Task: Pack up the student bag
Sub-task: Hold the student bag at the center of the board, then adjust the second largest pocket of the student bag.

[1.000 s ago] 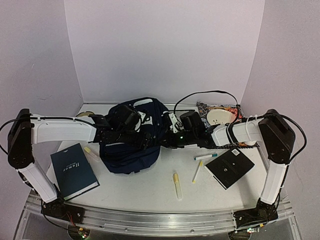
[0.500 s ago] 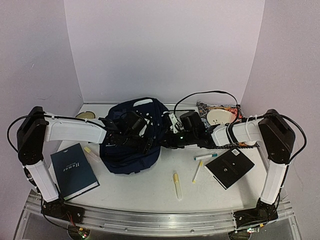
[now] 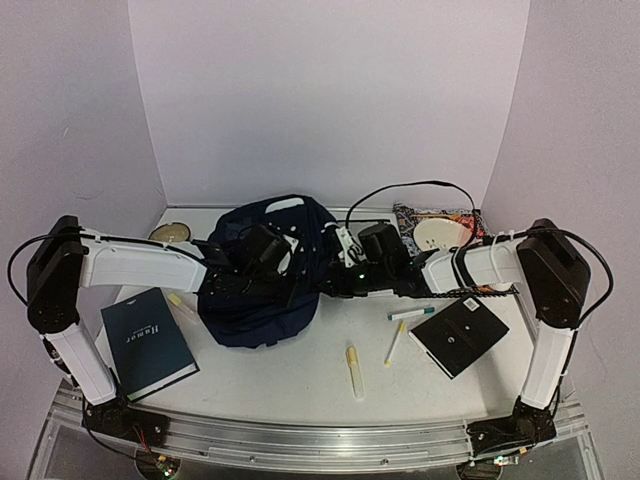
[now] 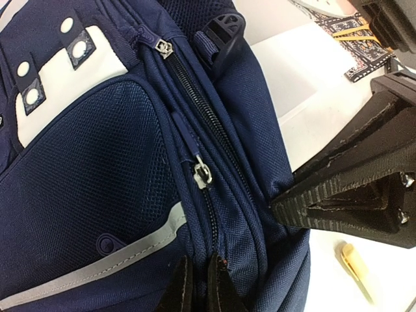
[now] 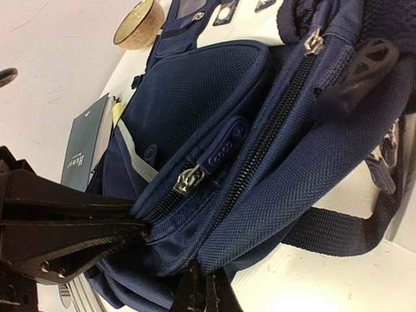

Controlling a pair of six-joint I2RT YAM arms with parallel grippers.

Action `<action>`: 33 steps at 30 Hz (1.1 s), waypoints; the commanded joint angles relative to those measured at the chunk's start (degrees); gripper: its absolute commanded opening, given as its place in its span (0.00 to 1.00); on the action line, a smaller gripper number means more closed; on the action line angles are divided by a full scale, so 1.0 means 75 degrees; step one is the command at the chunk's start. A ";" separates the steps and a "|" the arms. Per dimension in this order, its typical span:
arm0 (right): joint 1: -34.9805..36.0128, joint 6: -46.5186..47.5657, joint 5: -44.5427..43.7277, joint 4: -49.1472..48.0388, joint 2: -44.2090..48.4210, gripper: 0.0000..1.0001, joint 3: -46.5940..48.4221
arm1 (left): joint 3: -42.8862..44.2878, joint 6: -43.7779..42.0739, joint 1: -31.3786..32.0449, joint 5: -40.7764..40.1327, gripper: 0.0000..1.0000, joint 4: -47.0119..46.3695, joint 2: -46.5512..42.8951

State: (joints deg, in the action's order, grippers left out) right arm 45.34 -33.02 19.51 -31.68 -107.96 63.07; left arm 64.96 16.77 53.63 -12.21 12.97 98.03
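Note:
The student bag (image 3: pixel 258 300), a navy backpack with white patches, lies in the middle of the table. Its front pocket zipper pull (image 4: pixel 202 175) sits partway along the zip. My left gripper (image 4: pixel 196 286) is shut on a fold of bag fabric beside that zip. My right gripper (image 5: pixel 205 290) is shut on the fabric edge by the main zipper (image 5: pixel 273 123), on the bag's right side. Both grippers meet at the bag's right flank in the top view, the left gripper (image 3: pixel 288 288) beside the right gripper (image 3: pixel 323 285).
A dark hardcover book (image 3: pixel 148 342) lies left of the bag. Two yellow markers (image 3: pixel 354 370) (image 3: pixel 396 342), a teal-tipped pen (image 3: pixel 411 313) and a black notebook (image 3: pixel 458 336) lie to the right. A patterned pouch with a plate (image 3: pixel 437 230) and a small bowl (image 3: pixel 168 233) sit at the back.
My left gripper went from open to shut on the bag's fabric near the front zip, and its arm shifted slightly. The right gripper kept its grip.

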 commanded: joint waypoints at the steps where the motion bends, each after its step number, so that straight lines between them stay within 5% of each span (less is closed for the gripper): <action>1: 0.0048 0.0387 0.0034 -0.0042 0.0573 0.03 0.0075 | -0.0500 0.0173 -0.0153 -0.0056 0.00 0.0063 -0.0604; 14: 0.0002 0.2119 -0.1667 0.2673 0.1338 0.27 0.1287 | -0.1365 -0.0058 -0.0148 0.0781 0.00 -0.1019 -0.1046; 33: -0.0653 0.2510 -0.0585 0.3591 -0.1640 0.30 0.3926 | -0.1609 0.0170 -0.0157 0.1556 0.00 -0.1619 -0.1356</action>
State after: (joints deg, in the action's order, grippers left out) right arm 40.77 -14.79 12.37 -6.58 -117.67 87.89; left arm 52.77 16.59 52.32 -3.88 5.45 90.96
